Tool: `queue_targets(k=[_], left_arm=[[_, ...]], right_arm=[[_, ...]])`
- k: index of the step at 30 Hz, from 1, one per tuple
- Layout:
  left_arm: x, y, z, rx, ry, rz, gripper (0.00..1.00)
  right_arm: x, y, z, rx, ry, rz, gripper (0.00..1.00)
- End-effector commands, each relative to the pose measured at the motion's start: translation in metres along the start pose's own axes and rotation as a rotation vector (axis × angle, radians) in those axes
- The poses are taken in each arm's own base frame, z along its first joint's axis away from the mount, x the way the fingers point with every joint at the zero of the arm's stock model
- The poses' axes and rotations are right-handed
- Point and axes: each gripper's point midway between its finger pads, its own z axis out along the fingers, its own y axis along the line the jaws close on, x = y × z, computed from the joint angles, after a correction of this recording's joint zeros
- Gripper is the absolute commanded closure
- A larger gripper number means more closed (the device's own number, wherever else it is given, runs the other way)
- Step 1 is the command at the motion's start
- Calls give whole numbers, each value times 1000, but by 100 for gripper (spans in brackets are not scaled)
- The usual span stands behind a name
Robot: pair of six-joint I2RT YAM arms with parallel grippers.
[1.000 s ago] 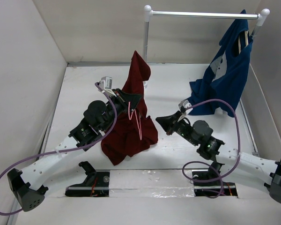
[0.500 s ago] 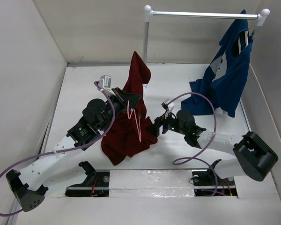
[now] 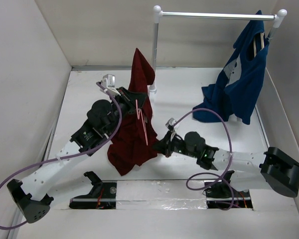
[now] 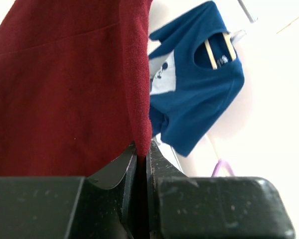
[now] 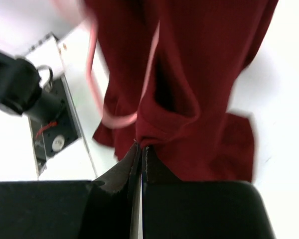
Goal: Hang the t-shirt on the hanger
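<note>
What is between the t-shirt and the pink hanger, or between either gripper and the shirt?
Nothing visible. The left gripper and right gripper are each shut on the t-shirt, and the hanger lies right against its cloth. The blue garment hangs apart, on the rail.

Plain pale walls (image 3: 25, 64) enclose a white table (image 3: 189, 84); a white rail (image 3: 214, 15) spans the upper right, holding a navy garment (image 3: 239, 89).
</note>
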Motion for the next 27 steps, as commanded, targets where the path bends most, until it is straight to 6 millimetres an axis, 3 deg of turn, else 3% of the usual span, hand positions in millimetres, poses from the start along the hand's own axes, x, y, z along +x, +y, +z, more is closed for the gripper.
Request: queue_targets(k=[1,2,9,14,18,20,21,24,27], left_arm=[[-66,-54,3,149,-173,-42,100],[-71,-61,7,161,-178,-48,100],[-90,-80,17,173,-208,-63,100],[-94,-71,26,148,-250,-106,100],[-71,-44,45,70,-233,-104,100],[-65,-37,50,68,-241,-123,100],[-56,-28,55,47,-231,-118,100],[-45,-18,64,29,-210,-127,100],[-42,-25,71,71,-187,-151,100]], right_arm=[[19,-11,-2,141,-28,57,100],[24,-1,-1,129,-31,61,100],[52,4,-1,238,3,76,100],[62,19,3,253,20,69,100],[51,50,1,228,11,53,100],[35,69,-2,213,-8,51,100],[37,69,-6,228,15,39,100],[16,81,-16,204,-16,45,100],[6,80,-23,217,-39,62,100]])
